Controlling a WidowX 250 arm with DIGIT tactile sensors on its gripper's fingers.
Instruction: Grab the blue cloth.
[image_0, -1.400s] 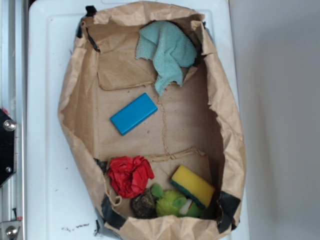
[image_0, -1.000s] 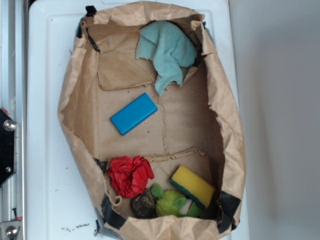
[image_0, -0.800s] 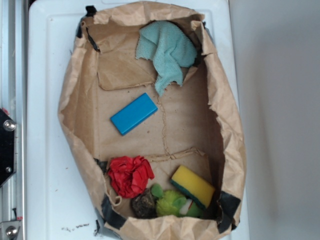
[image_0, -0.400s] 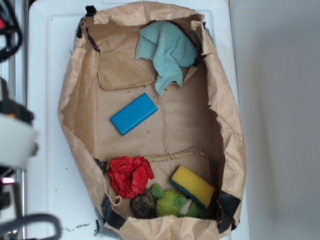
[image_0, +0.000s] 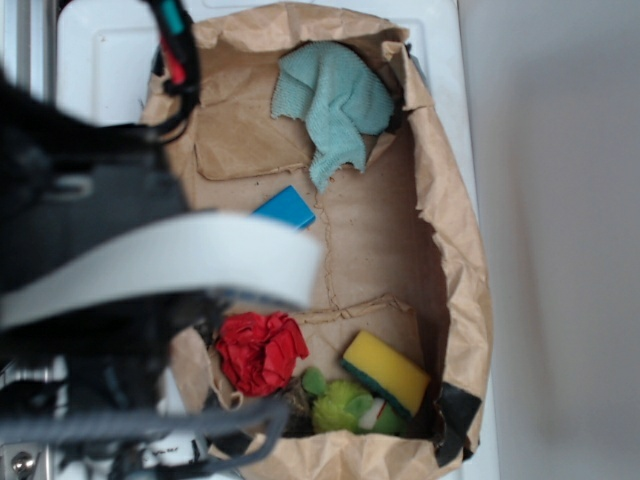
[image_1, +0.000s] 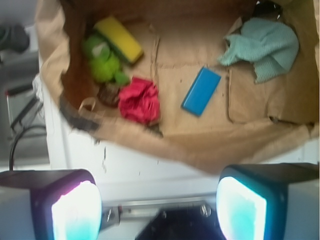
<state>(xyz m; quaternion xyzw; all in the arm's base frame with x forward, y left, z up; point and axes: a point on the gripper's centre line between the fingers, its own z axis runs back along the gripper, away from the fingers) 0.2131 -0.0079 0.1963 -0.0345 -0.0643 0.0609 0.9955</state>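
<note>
The blue cloth (image_0: 335, 105) is a crumpled pale teal washcloth lying at the far end of the open brown paper bag (image_0: 452, 250). In the wrist view the blue cloth (image_1: 265, 47) shows at the upper right. My gripper (image_1: 159, 210) is open, its two pads wide apart with nothing between them. It hovers over the white surface outside the bag's long side, well apart from the cloth. In the exterior view my blurred arm (image_0: 120, 260) covers the left part of the bag.
Inside the bag lie a bright blue block (image_1: 201, 91), a crumpled red paper (image_1: 139, 100), a yellow sponge (image_1: 120, 39) and a green toy (image_1: 102, 60). The bag's crumpled walls stand up all round. A metal rail (image_1: 165, 212) runs below the gripper.
My arm has swung in from the left edge and now hides the bag's left side and most of the blue block. The objects in the bag have not moved.
</note>
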